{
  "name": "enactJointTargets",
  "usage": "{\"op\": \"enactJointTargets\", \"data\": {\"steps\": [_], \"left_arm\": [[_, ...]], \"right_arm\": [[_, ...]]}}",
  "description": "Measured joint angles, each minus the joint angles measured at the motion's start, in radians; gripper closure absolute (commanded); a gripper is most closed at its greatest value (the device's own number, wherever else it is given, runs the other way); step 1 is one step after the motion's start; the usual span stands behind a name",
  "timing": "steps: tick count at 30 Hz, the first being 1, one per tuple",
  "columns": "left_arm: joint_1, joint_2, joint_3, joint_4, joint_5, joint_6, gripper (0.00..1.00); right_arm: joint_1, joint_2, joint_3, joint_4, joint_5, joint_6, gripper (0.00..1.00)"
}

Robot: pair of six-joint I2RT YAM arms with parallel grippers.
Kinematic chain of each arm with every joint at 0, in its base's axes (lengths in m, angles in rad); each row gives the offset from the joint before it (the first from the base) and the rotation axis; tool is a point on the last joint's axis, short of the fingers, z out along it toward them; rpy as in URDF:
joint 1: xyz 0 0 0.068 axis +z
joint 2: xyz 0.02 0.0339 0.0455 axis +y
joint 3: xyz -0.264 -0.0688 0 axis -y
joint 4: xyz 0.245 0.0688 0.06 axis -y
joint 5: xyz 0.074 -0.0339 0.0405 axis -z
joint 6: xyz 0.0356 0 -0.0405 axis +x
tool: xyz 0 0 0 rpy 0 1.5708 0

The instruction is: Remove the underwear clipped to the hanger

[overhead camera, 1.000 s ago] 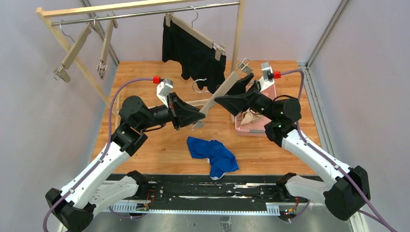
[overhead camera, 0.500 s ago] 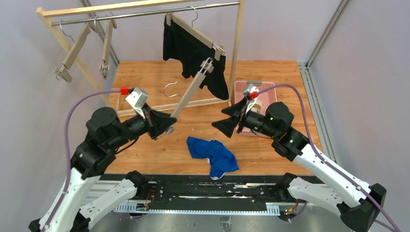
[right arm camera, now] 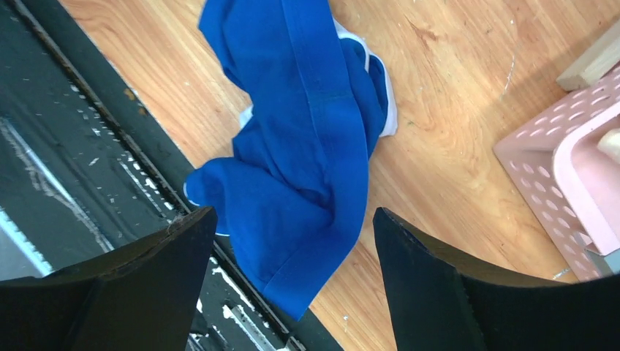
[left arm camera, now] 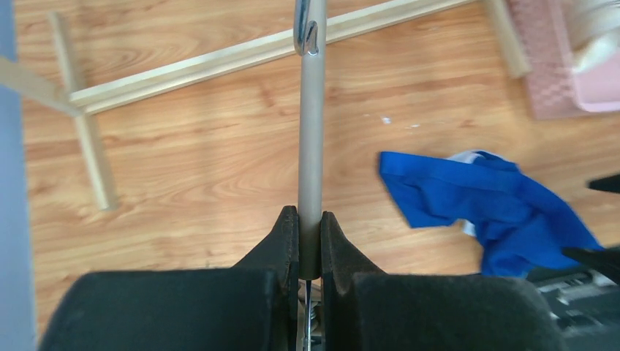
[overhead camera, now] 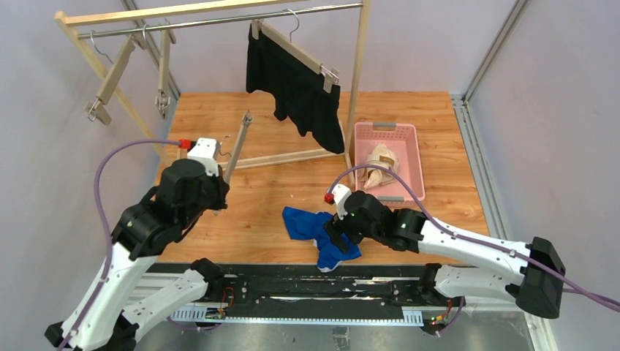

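The top external camera looks down from above and behind the arm bases toward the far wall, far enough back to take in the whole wooden tabletop (overhead camera: 439,117), the clothes rack (overhead camera: 219,20) and the pink basket (overhead camera: 385,126). The left wrist camera sits just behind the left end effector (left arm camera: 310,219) and faces along the hanger (left arm camera: 311,131) clamped there, down onto the tabletop. The right wrist camera looks steeply down between the spread fingers of the right end effector (right arm camera: 292,219), close above the blue briefs (right arm camera: 307,146). All three views share the briefs and part of the basket.
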Motion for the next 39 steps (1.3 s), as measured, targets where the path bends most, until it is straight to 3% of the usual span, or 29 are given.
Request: {"op": "enactJointTargets", "data": {"steps": [8, 15, 18, 20, 21, 22, 28, 33, 39], "left_arm": [[0.0, 0.163, 0.009, 0.032, -0.156, 0.03, 1.0], [0.0, 0.268, 0.15, 0.074, -0.2, 0.064, 1.0], [0.011, 0.317, 0.242, 0.073, -0.216, 0.086, 1.0], [0.034, 0.343, 0.295, 0.077, -0.212, 0.1, 1.0], [0.053, 0.354, 0.32, 0.079, -0.204, 0.107, 1.0], [0.073, 0.361, 0.339, 0.079, -0.197, 0.112, 1.0], [0.173, 0.396, 0.427, 0.06, -0.146, 0.139, 1.0], [0.192, 0.42, 0.49, 0.036, -0.11, 0.158, 1.0], [0.199, 0.42, 0.55, 0.026, -0.074, 0.169, 1.0]], "right_arm": [[0.014, 0.135, -0.015, 0.039, 0.024, 0.013, 0.2], [0.029, 0.351, -0.018, 0.079, -0.018, 0.03, 0.2], [0.041, 0.415, -0.011, 0.092, -0.017, 0.038, 0.38], [0.05, 0.428, -0.003, 0.095, -0.01, 0.043, 0.67], [0.053, 0.435, 0.003, 0.097, -0.006, 0.041, 0.88], [0.056, 0.444, 0.013, 0.097, -0.002, 0.056, 0.98], [0.064, 0.422, 0.048, 0.008, 0.069, 0.077, 0.99], [0.066, 0.198, 0.12, -0.137, 0.23, 0.078, 0.99], [0.05, -0.073, 0.231, -0.19, 0.491, 0.057, 0.99]]}}
